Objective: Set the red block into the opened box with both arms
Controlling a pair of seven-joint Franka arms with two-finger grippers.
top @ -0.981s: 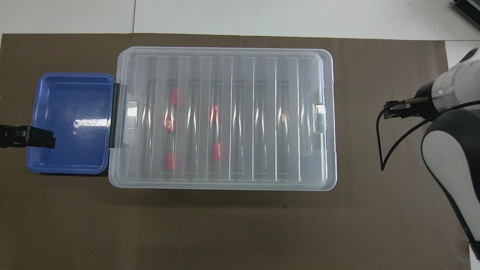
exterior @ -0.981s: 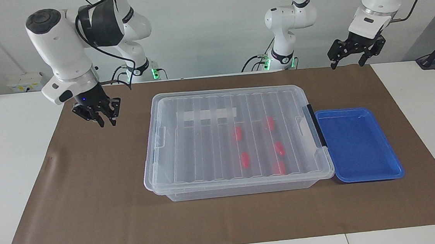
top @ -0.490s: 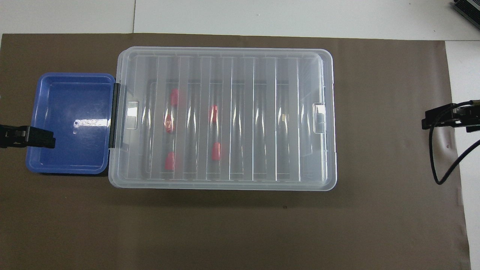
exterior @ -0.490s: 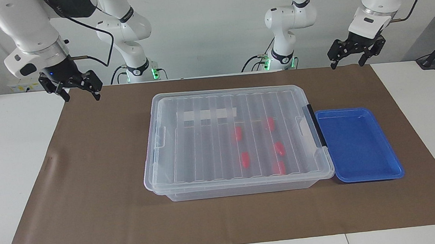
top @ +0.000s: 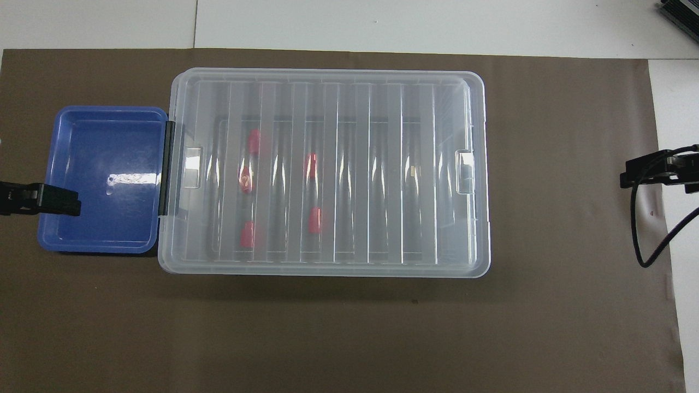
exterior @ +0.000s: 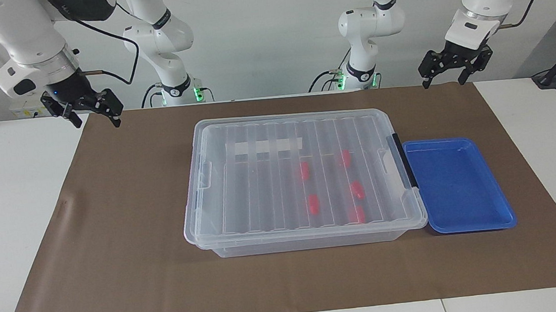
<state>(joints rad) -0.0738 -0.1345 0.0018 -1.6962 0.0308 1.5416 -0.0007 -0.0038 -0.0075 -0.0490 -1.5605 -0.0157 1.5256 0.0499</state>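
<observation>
The right gripper (exterior: 90, 111) has risen away from the box (exterior: 295, 125) to the bench's edge, fingers spread wide and empty, so the job looks finished. Five red blocks (exterior: 313, 204) lie inside the box (lid on), well apart from both grippers; the left gripper (exterior: 453, 68) waits, fingers apart.

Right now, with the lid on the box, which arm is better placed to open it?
Probably the left. The left end effector hangs open toward the end where the box has its black handle; the right end effector, also open, is at the other end.
</observation>
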